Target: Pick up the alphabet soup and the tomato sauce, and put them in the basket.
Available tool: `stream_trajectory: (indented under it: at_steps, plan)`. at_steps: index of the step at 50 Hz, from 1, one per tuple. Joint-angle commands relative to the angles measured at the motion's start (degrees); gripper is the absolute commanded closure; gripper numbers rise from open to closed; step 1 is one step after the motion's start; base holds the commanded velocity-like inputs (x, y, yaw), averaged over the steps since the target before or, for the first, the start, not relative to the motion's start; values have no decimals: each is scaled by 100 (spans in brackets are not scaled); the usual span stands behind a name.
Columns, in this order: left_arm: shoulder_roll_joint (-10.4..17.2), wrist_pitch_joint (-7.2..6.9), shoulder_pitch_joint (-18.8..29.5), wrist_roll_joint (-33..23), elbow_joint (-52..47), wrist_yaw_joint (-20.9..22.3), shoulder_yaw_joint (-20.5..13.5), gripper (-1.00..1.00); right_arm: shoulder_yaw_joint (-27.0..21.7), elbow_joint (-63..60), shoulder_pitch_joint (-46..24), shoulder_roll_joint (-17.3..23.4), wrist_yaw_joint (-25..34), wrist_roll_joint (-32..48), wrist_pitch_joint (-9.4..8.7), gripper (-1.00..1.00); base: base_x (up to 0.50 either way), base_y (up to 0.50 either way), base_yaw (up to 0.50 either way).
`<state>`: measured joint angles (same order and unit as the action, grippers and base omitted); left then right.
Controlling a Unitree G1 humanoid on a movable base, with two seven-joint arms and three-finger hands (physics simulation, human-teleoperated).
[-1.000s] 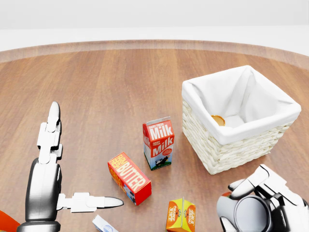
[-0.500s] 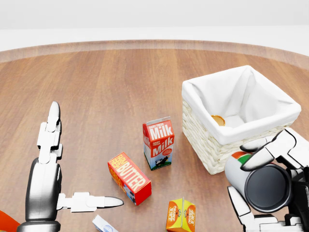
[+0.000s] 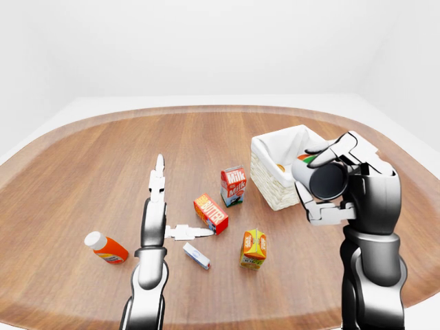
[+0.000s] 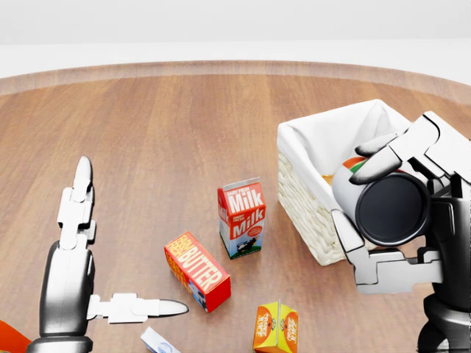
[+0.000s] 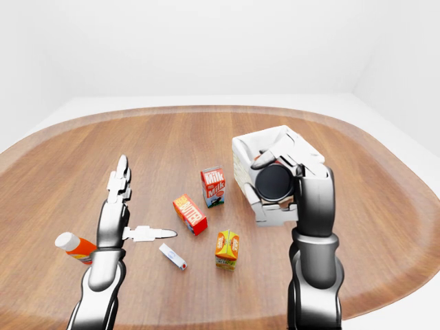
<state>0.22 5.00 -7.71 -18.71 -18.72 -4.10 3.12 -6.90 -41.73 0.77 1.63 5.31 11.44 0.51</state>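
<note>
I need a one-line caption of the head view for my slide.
Right hand holds a can over the cloth-lined basket; left hand stays open near the butter box.

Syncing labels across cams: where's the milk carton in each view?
Left-eye view: milk carton centre, left of the basket.
Head view: centre, left of the basket.
Right-eye view: centre-left, left of the right hand.
Shared landmark: butter box just below-left of it.
</note>
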Motion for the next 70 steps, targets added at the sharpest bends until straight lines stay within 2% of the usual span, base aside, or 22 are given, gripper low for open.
stream_trajectory:
  at_steps: [1,10,12,21,28,30,35,50,59,66,70]
  plan:
    - [21,0,-42,-56,-64,-9,-4,-100,65,558,-802,229,-373,116,-122,100,0,0,0]
    - [16,0,-32,-57,-136,5,2,-100,74,1360,-1321,354,-567,196,46,100,0,0,0]
    - [17,0,-31,-54,-143,6,1,-100,73,1425,-1417,370,-597,216,2,100,0,0,0]
    - [18,0,-13,-39,-106,-4,-18,-100,91,2229,-1993,495,-835,336,88,100,0,0,0]
    - [21,0,-6,-33,-72,-9,-26,-100,71,2971,-2398,621,-1034,410,275,100,0,0,0]
    - [15,0,-8,-37,-104,0,-19,-100,72,3356,-2609,675,-1131,449,391,100,0,0,0]
    - [22,0,-1,-32,-58,-6,-20,-100,100,3723,-2815,707,-1250,540,449,100,0,0,0]
    - [24,0,-18,-37,-57,6,-7,-100,157,5159,-3558,869,-1704,816,449,100,0,0,0]
    - [24,0,-16,-34,-56,13,-10,-100,150,6530,-4135,1021,-2053,992,449,100,0,0,0]
    - [18,0,-16,-41,-68,11,-8,-100,198,6824,-4305,1039,-2173,1091,449,100,0,0,0]
    - [21,0,-25,-37,-80,12,-10,-100,205,7404,-4559,1091,-2312,1138,449,100,0,0,0]
